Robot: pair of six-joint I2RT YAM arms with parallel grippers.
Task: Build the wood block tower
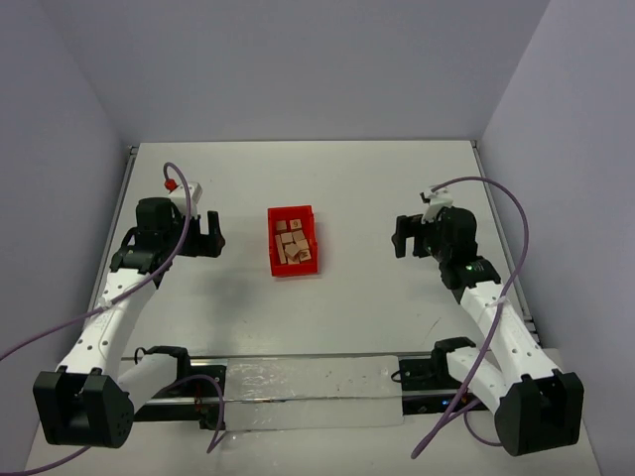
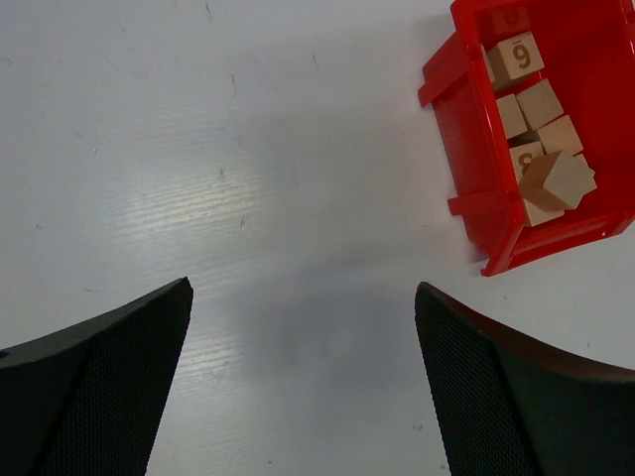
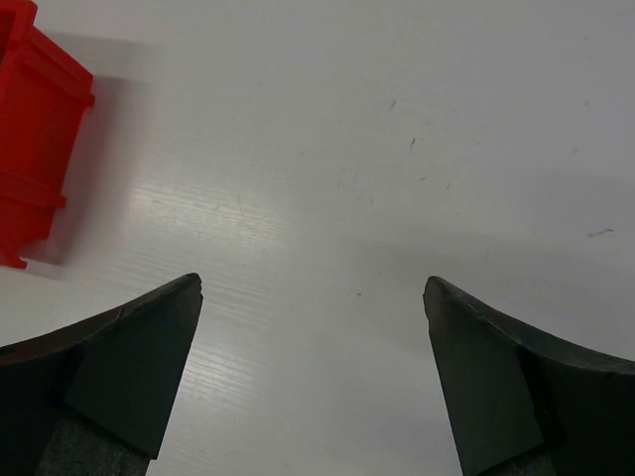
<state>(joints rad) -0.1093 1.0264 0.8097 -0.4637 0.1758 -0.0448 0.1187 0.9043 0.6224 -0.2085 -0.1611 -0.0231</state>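
Both grippers stand wide open and hold nothing. The left gripper [image 1: 212, 234] and right gripper [image 1: 399, 238] hover over the white table [image 1: 357, 188], fingers pointing inward toward each other. Between them, apart from both, sits the red bin [image 1: 273, 243]. All the wood blocks [image 2: 541, 109] lie jumbled inside it, some showing printed digits, one tipped on edge atop the others.

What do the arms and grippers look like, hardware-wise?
Both match: the left arm and right arm have white links, black joint housings and bases, and a purple cable looping alongside. The left gripper and right gripper are black, with broad wedge-shaped fingers, mesh-textured on the left. A small red plug sits by the left wrist.
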